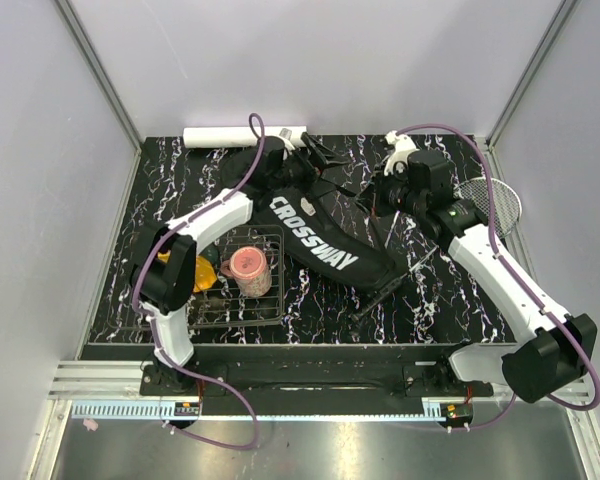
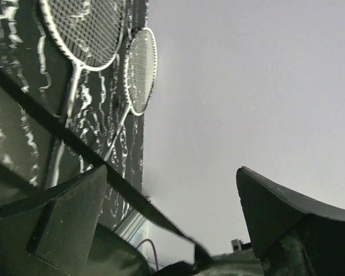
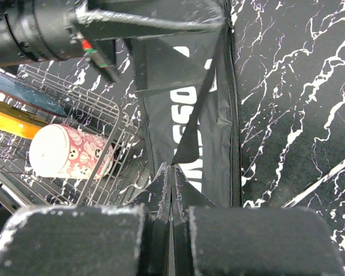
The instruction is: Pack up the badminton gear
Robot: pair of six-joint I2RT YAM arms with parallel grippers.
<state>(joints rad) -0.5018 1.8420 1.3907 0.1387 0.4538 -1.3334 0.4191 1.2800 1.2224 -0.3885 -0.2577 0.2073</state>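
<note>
The long black CROSSWAY bag (image 1: 320,240) lies slantwise across the table's middle. My right gripper (image 3: 172,172) is shut on the bag's black strap (image 3: 210,86), which rises taut from the fingertips; it hovers by the bag's far right side (image 1: 380,195). At the bag's far end, my left gripper (image 1: 315,160) stands open, a strap (image 2: 103,172) running slantwise between its fingers (image 2: 69,218) without being pinched. Two white-strung rackets (image 2: 86,29) (image 2: 141,69) lie side by side; one head (image 1: 490,205) shows at the right edge. A white tube (image 1: 230,135) lies along the back wall.
A wire basket (image 1: 270,305) at the front left holds a pink cup (image 1: 250,270) and a yellow-black object (image 1: 205,272), close beside the bag. The cup (image 3: 69,152) stands upright. Grey walls close in the table's back and sides.
</note>
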